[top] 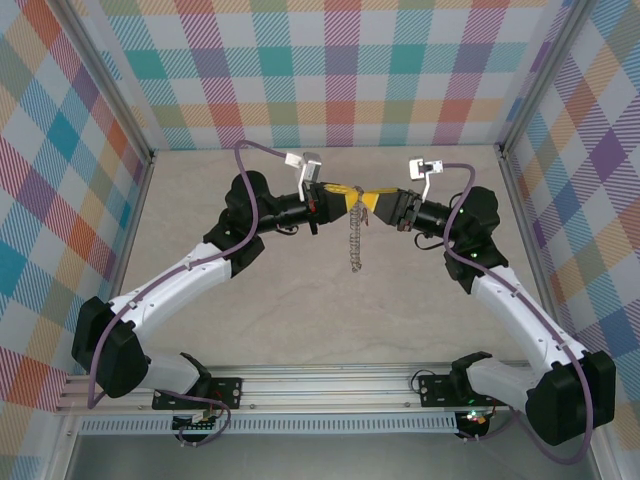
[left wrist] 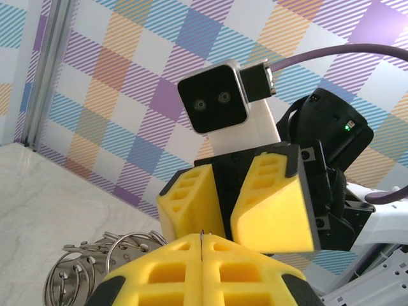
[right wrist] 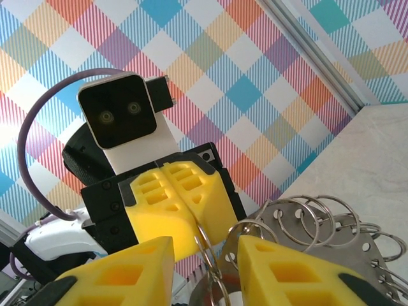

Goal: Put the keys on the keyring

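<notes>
Three plaid walls [top: 340, 70] enclose beige marbled tabletop [top: 300, 310].

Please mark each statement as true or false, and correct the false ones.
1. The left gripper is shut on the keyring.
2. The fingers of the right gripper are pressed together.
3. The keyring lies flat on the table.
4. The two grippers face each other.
1. True. The left gripper has its yellow fingers together, and the keyring hangs from them.
2. False. The fingers of the right gripper stand apart, with a thin loop of the keyring in the gap between them.
3. False. In the top view the keyring dangles on edge below the point where the grippers meet, above the table.
4. True. Each wrist view shows the other gripper head-on, close by.
</notes>
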